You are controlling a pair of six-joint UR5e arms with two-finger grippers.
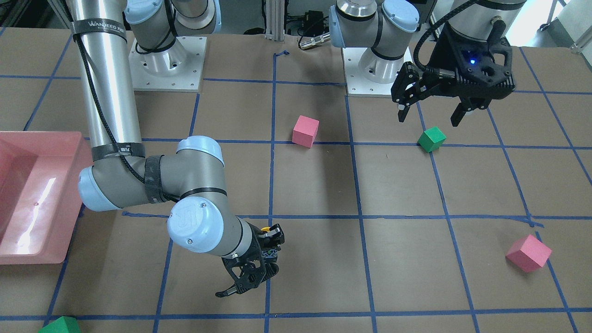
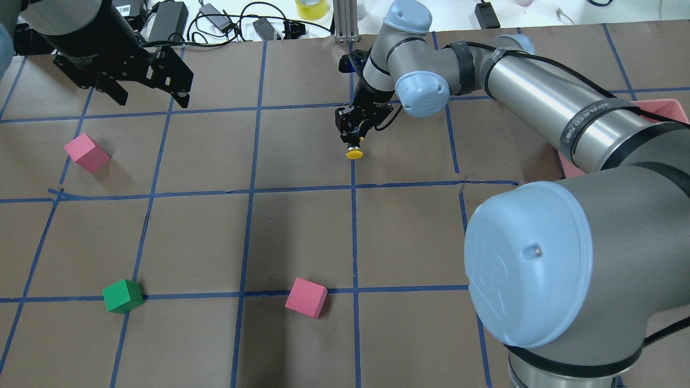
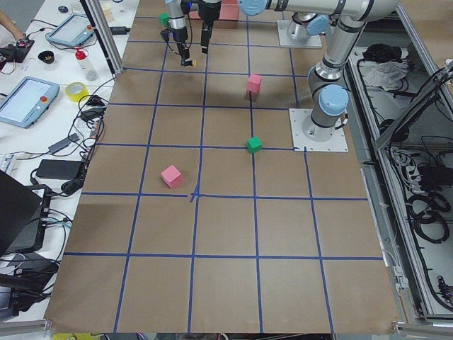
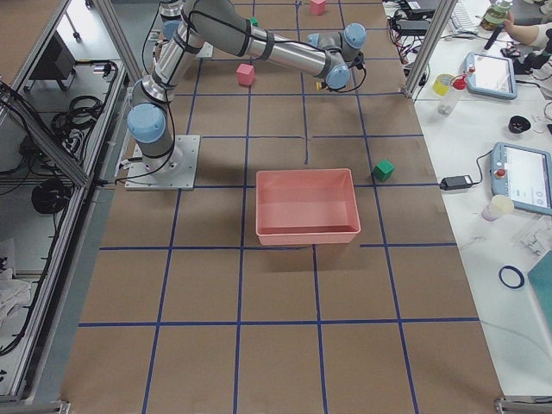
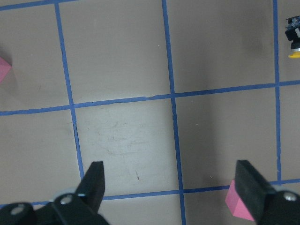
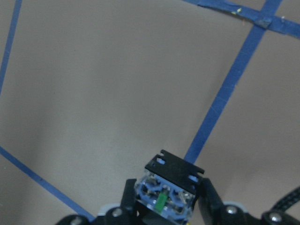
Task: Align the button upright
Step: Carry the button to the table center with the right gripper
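My right gripper point(image 2: 353, 141) is shut on the button point(image 2: 354, 153), above a blue tape line at the far middle of the table. The yellow cap point(image 1: 265, 228) sticks out past the fingertips, away from the wrist. In the right wrist view the grey base point(image 6: 164, 197) sits between the two fingers, its terminal end facing the camera. The cap does not touch the table. My left gripper point(image 2: 153, 99) is open and empty, hovering over the near left of the table; in the left wrist view point(image 5: 171, 187) its jaws stand wide apart, and the button point(image 5: 294, 44) shows far off.
A pink cube point(image 2: 86, 152) and a green cube point(image 2: 123, 296) lie on the left side, and another pink cube point(image 2: 306, 297) near the middle front. A pink bin point(image 1: 27, 194) stands on my right. A green cube point(image 1: 60, 325) lies beyond it.
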